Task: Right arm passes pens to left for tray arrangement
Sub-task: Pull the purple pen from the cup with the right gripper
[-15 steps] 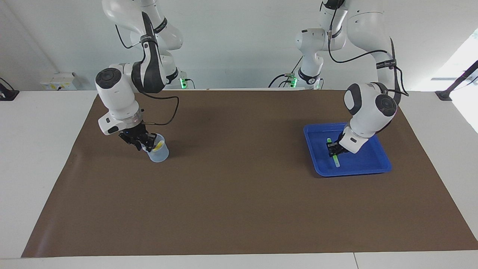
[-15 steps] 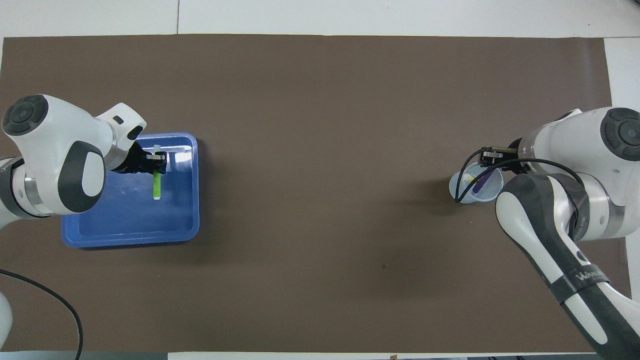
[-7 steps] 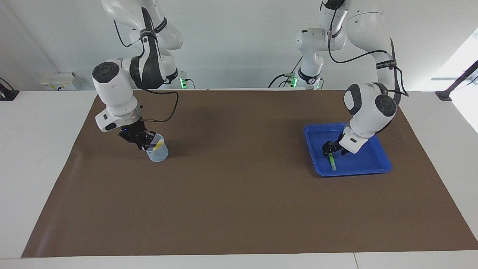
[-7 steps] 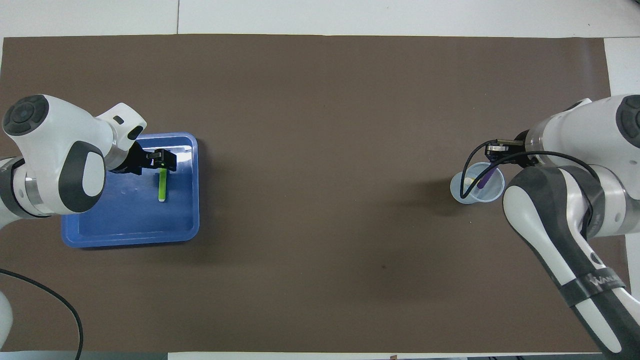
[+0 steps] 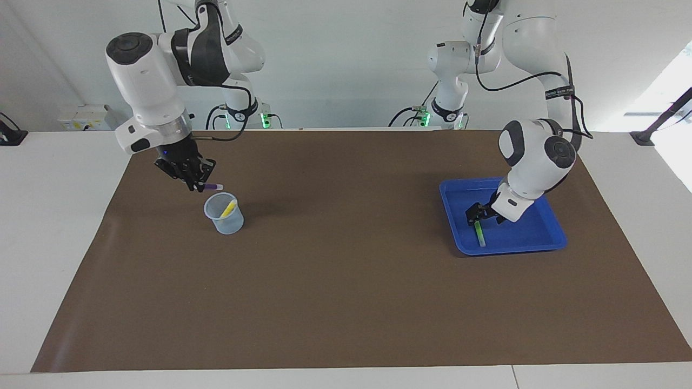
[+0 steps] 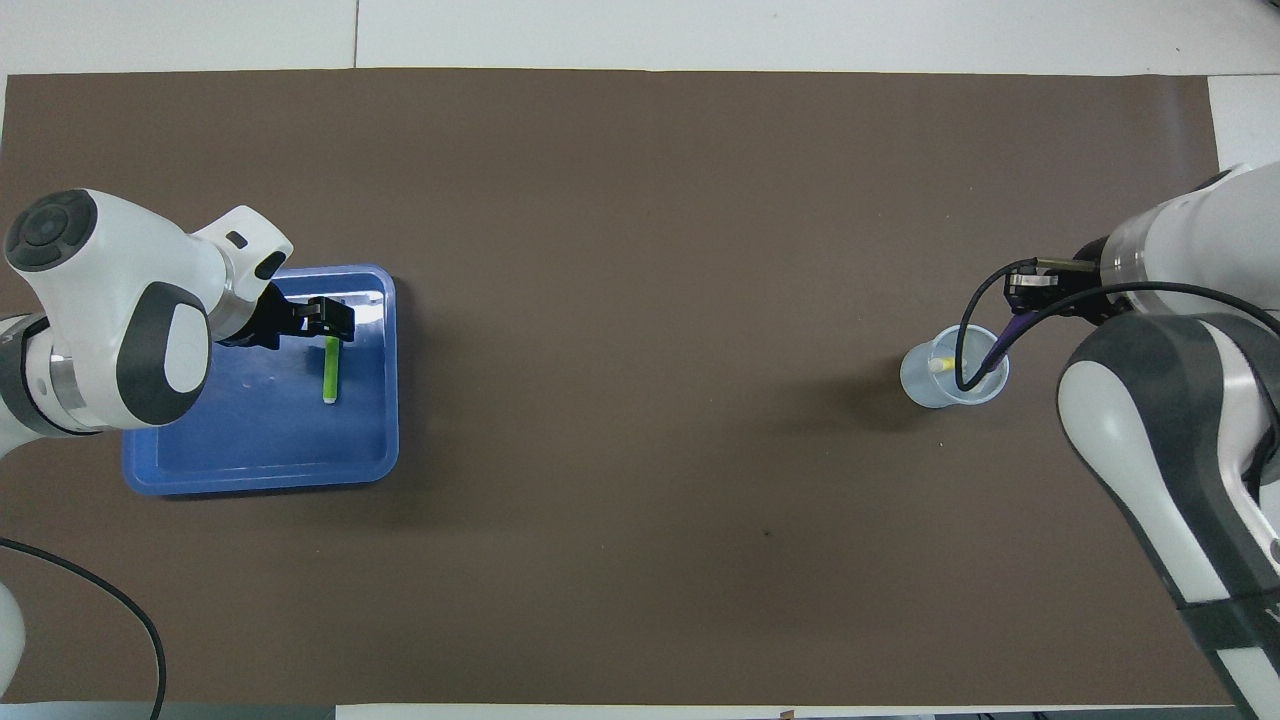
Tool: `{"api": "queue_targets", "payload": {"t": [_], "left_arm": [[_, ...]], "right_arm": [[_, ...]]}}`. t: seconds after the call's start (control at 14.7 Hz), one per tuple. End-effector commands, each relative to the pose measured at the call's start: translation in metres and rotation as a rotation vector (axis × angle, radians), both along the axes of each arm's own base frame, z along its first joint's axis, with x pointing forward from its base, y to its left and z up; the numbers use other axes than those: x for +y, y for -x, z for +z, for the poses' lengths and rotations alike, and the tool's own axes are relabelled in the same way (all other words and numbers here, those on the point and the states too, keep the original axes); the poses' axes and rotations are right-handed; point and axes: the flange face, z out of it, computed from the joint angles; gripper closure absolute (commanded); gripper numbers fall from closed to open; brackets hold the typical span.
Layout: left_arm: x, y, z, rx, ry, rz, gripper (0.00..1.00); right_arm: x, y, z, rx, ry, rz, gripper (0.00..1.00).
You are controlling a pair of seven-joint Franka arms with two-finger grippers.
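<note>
The right claw [image 5: 201,183] is clamped on the purple pen [image 5: 211,186] and has risen clear of the translucent cup [image 5: 224,214]; a second ago we saw it down at the cup's rim, and now it hangs over the brown mat [image 5: 346,270] just above the cup, toward the right arm's end of the table [image 5: 48,227]. The yellow pen [image 5: 229,208] leans inside the cup as before, and the cup has not moved. The left claw [image 5: 478,214] has let go: a second ago it pinched the green pen [image 5: 479,234], and now its fingers stand apart just above that pen's upper end. We see the green pen lying flat on the floor of the blue tray [image 5: 551,232], near the tray's edge that faces the middle of the table, slightly shifted from where it was held. The tray sits at the left arm's end of the table.
</note>
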Motion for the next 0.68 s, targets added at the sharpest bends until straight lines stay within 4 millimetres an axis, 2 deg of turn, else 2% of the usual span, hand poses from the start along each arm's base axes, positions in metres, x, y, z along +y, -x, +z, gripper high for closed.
{"api": "queue_targets", "payload": {"t": [0.0,0.2,0.41,0.61], "left_arm": [[-0.007,-0.008,0.04,0.034,0.022,0.088,0.0],[-0.02,0.002,0.082,0.086,0.056,0.185,0.0],[-0.042,0.019,0.122,0.11,0.117,0.378,0.0],[-0.068,0.036,0.165,0.111,0.153,0.621,0.0]], "right_arm": [[0.024,-0.008,0.01,-0.003,-0.102,-0.109,1.0],[0.055,-0.009,0.012,0.018,-0.271,-0.288,1.0],[0.099,-0.011,0.017,0.058,-0.443,-0.518,1.0],[0.148,-0.013,0.031,0.101,-0.576,-0.69,1.0]]}}
